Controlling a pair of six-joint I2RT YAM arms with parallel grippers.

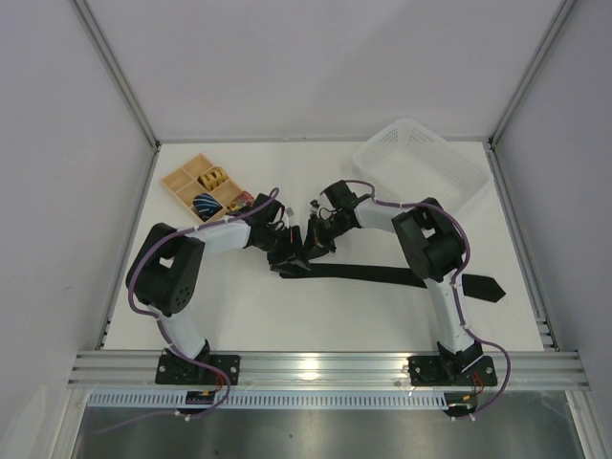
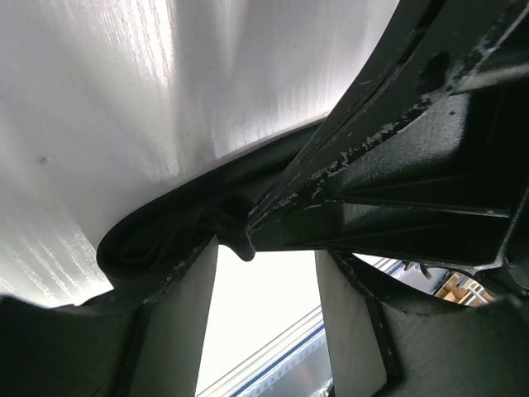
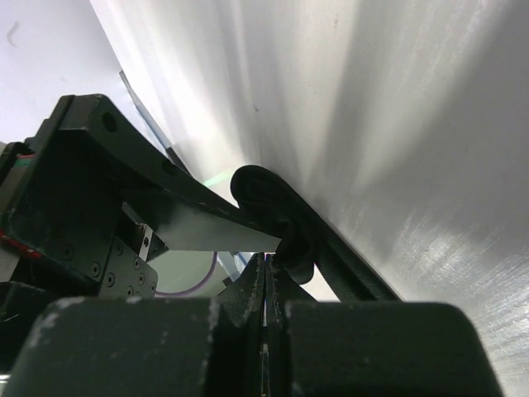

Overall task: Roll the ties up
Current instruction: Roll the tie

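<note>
Position of the black tie (image 1: 382, 273): we are seeing it lying flat on the white table (image 1: 335, 320), running from the middle toward the right side, its pointed wide end showing just past the right arm and its narrow end lying where the two claws are meeting. We are finding the right claw (image 3: 266, 277) squeezed nearly closed, only a sliver of light showing between its fingers, and it is pinching a small fold of the tie at its tip; beside that fold the narrow end is curling into a small loop. We are finding the left claw (image 2: 266, 252) with its fingers (image 2: 178, 322) standing well apart, bare table showing between them; the curled end is lying across their tips, and we cannot tell whether either finger is pressing on it. At the far left of the table a wooden tray (image 1: 179, 180) is holding small coloured rolls (image 1: 207, 203) in its compartments, and a white plastic basket (image 1: 421, 163) is sitting at the far right, apart from the tie.
</note>
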